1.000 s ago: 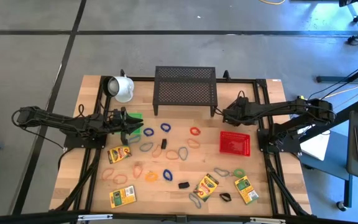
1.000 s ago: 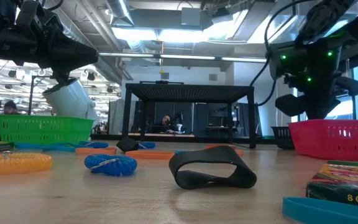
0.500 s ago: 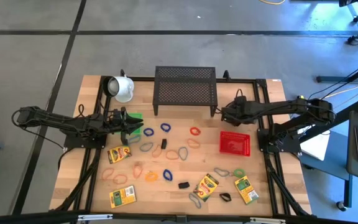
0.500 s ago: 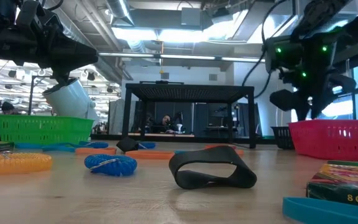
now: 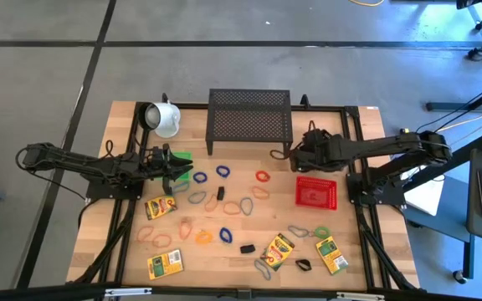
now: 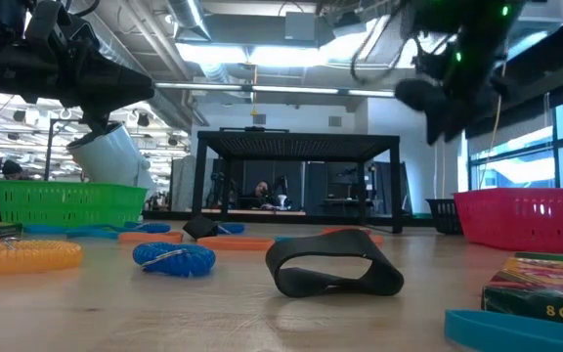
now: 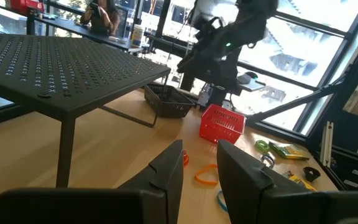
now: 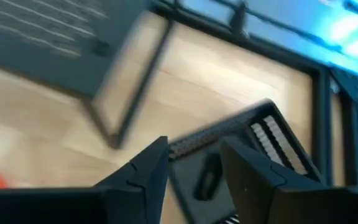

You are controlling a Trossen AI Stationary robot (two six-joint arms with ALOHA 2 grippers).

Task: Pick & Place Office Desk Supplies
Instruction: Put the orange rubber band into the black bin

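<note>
Rubber-band loops lie flat on the wooden table: blue (image 5: 200, 177), red (image 5: 263, 177), orange (image 5: 203, 237), and a black loop (image 6: 333, 267) on its edge. Crayon boxes (image 5: 161, 207) (image 5: 278, 249) (image 5: 331, 255) and black clips (image 5: 247, 248) lie among them. My left gripper (image 5: 178, 167) (image 7: 197, 168) hangs open and empty over the green basket (image 5: 182, 156). My right gripper (image 5: 294, 153) (image 8: 194, 168) is open and empty, above the table by the black rack's right front leg (image 5: 288, 150).
The black mesh rack (image 5: 249, 119) stands at the far middle, with the white mug (image 5: 164, 119) to its left. A red basket (image 5: 316, 191) sits at the right. A small black basket (image 7: 166, 99) stands right of the rack. The table's near half holds scattered supplies.
My right gripper has gone toward the table's left, away from above the small black basket and toward the rack's right front leg; in the low view it stands higher than before. It has opened and stays empty.
</note>
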